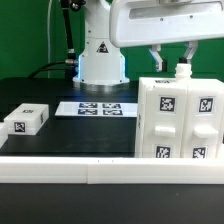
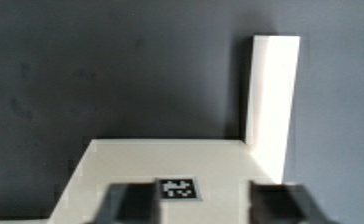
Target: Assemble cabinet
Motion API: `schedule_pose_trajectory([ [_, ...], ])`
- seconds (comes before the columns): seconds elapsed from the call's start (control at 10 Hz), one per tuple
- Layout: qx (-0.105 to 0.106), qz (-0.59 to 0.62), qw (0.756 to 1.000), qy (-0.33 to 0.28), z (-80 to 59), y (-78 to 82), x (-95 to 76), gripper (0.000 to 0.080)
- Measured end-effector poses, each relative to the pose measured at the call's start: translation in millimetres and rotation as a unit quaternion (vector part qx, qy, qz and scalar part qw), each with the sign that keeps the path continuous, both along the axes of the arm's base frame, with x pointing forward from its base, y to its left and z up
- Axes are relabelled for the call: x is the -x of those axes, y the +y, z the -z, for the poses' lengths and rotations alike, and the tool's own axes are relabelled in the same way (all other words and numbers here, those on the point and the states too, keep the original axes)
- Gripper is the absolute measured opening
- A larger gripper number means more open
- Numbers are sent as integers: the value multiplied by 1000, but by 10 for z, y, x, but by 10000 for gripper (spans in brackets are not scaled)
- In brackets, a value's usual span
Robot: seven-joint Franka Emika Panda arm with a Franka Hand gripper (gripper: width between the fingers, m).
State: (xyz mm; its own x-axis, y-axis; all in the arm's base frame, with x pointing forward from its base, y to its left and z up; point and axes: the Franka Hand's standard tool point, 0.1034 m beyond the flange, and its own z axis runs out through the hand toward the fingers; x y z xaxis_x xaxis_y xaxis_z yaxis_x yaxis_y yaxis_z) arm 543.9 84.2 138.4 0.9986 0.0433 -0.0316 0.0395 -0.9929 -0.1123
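The arm's base (image 1: 100,58) stands behind the cabinet (image 1: 180,120), off toward the exterior view's left of it. The wrist (image 1: 160,24) hangs over the cabinet's top. The gripper (image 1: 170,58) points straight down, partly open and holding nothing, its fingers (image 1: 152,56) just above the cabinet. In the wrist view, the dark fingertips (image 2: 134,205) stand a little apart.

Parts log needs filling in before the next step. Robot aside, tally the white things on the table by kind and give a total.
Cabinet: 1
Small loose tagged block: 1
Marker board: 1
Long border rail: 1
Total: 4
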Motion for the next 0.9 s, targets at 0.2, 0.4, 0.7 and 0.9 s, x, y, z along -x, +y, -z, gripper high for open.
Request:
schedule_pose_trajectory([
  [0.2,0,0,1000,0,4,0,1,595],
  [0.4,13,37,999,-29,45,65,133,721],
  [0.7,52,86,994,-52,199,100,530,795],
  [0.9,52,89,993,-53,376,-107,709,797],
])
